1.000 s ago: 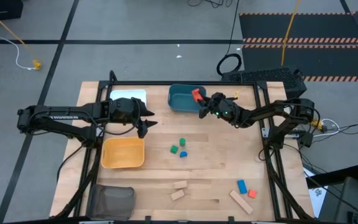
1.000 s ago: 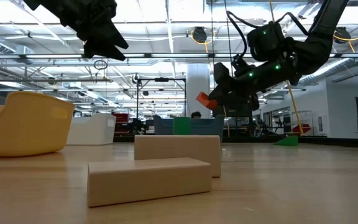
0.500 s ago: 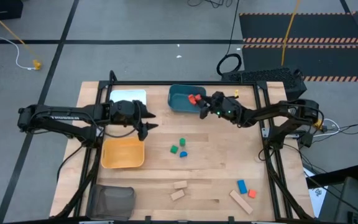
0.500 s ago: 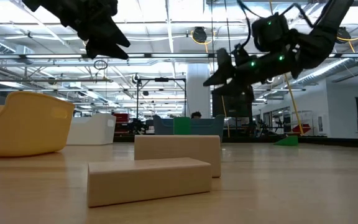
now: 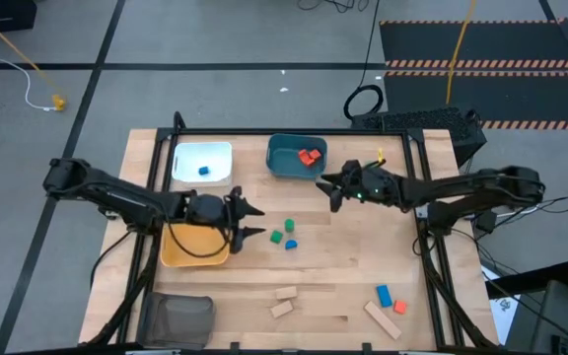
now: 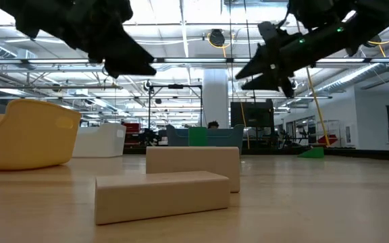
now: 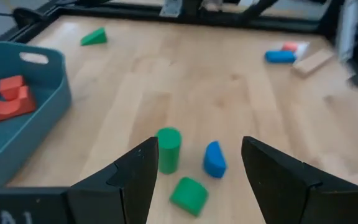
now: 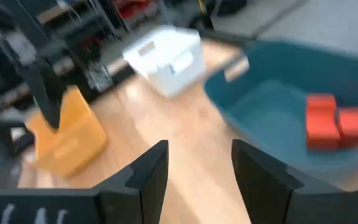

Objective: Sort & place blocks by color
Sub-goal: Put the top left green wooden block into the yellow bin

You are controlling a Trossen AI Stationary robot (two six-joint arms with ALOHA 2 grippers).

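The left gripper (image 5: pixel 251 221), jaws apart and empty, should descend squarely over the green cylinder (image 7: pixel 168 149) without nudging the blue block (image 7: pixel 214 159) just beside it. The right gripper (image 5: pixel 329 188), also parted and empty, hangs near the teal bin (image 5: pixel 281 164) holding red blocks (image 5: pixel 310 156); the white tray (image 5: pixel 187 156) holds one blue piece (image 5: pixel 204 170)

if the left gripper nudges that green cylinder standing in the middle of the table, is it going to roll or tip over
The green cylinder stands upright on its flat end, so a low push would probably slide it. It looks taller than wide, so a push near the top may tip it, and once on its side it would likely roll. The left gripper is open before it; a blue block stands beside it.
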